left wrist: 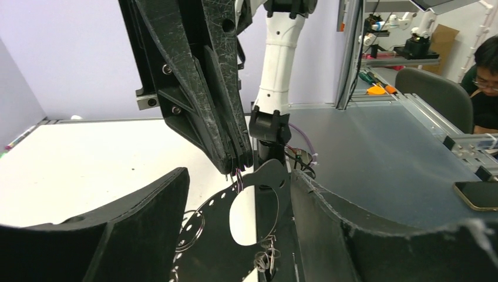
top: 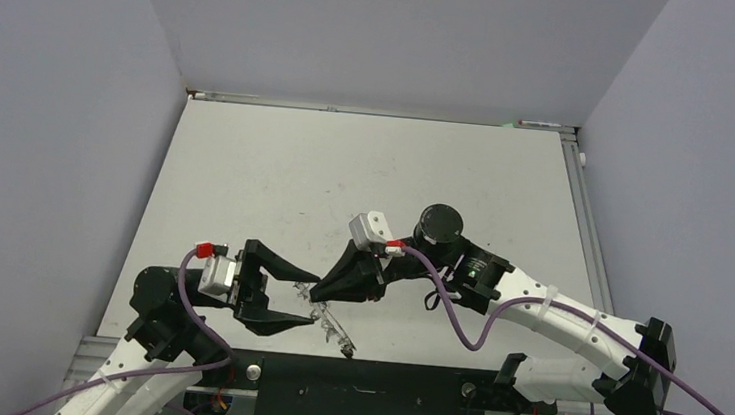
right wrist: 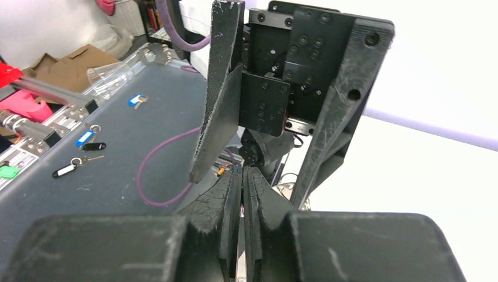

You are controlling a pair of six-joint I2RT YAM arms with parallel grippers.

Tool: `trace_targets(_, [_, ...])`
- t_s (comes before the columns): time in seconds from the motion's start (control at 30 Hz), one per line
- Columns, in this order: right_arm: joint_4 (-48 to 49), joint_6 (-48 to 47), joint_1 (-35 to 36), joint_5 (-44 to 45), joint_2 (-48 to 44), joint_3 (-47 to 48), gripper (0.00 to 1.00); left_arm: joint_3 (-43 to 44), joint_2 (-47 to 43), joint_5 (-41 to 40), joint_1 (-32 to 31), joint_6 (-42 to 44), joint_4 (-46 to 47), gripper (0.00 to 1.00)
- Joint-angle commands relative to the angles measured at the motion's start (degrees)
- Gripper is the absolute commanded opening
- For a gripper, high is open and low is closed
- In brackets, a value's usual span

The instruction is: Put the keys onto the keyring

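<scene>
Top external is showing both arms meeting near the near edge of the table (top: pixel 347 166). The left gripper (top: pixel 307 300) is standing with its jaws wide, and the right gripper (top: pixel 320 291) is pushing its pressed-together tips in between them. From there the keys (top: pixel 337 335) are reading only as a small silvery string hanging in the air, just beside the left gripper's lower finger.

Left wrist is giving more detail. The keyring (left wrist: pixel 191 230) is appearing as a thin wire circle low between the spread fingers, and the keys are showing as a tiny tangle of silvery loops a little apart from it. Whether the right gripper's tips are pinching anything, I cannot tell.

Right wrist is showing its own jaws meeting, with the left gripper's fingers just ahead.
</scene>
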Motion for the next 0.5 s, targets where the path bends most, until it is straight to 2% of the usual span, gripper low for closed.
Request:
trace_targets(0.0, [4.8, -0.6, -0.4, 3.7, -3.6, -0.7, 0.05, 2.4, -0.8, -3.1, 0.7, 2.0, -0.7, 0.57])
trace_targets(0.13, [5.8, 0.2, -0.3, 4.4, -3.8, -0.9, 0.05, 2.3, -0.4, -3.6, 0.8, 2.4, -0.8, 0.45])
trace_targets(0.33, [6.4, 0.5, -0.3, 4.4, -3.3, -0.9, 0.05, 2.2, 0.0, -3.6, 0.8, 2.1, -0.3, 0.40])
trace_targets(0.47, [6.8, 0.7, -0.2, 4.6, -3.0, -1.1, 0.05, 2.0, 0.2, -4.0, 0.9, 1.5, 0.7, 0.28])
